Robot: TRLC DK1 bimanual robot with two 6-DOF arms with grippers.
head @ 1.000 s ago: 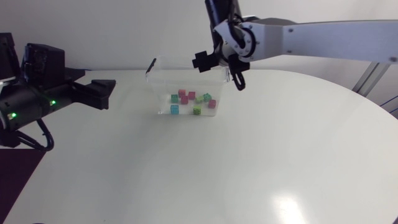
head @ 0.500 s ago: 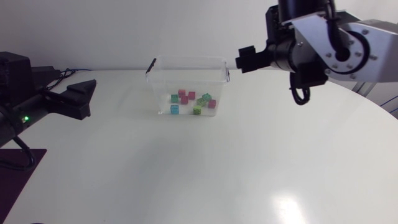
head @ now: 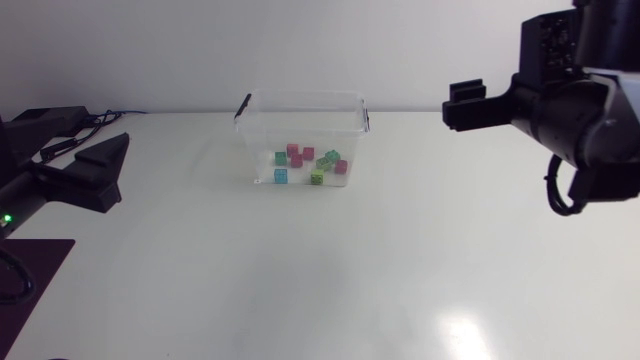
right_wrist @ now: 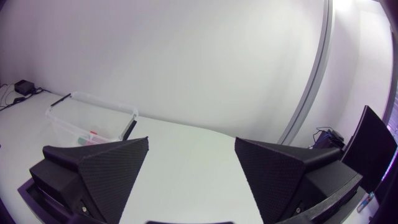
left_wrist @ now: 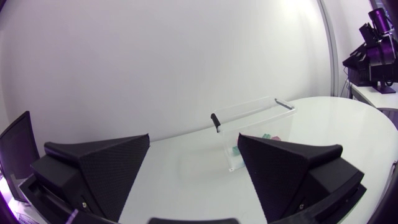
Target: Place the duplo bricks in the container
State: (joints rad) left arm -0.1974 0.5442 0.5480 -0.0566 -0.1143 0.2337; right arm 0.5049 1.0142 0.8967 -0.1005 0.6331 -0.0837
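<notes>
Claw [right_wrist: 192,143] at right gaping, aloft.

The container [head: 258,140], a clear lidless box with a black clip [head: 241,107] at each end, stands upright on the far part of the table [head: 400,260]. The bricks [head: 308,165], small pink, green, teal and lime cubes, lie scattered on its floor

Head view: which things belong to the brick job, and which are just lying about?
Job: clear container; duplo bricks, those in view all inside it; left gripper and right gripper, both open and empty.
Lying about: black cable at the table's far left edge.
</notes>
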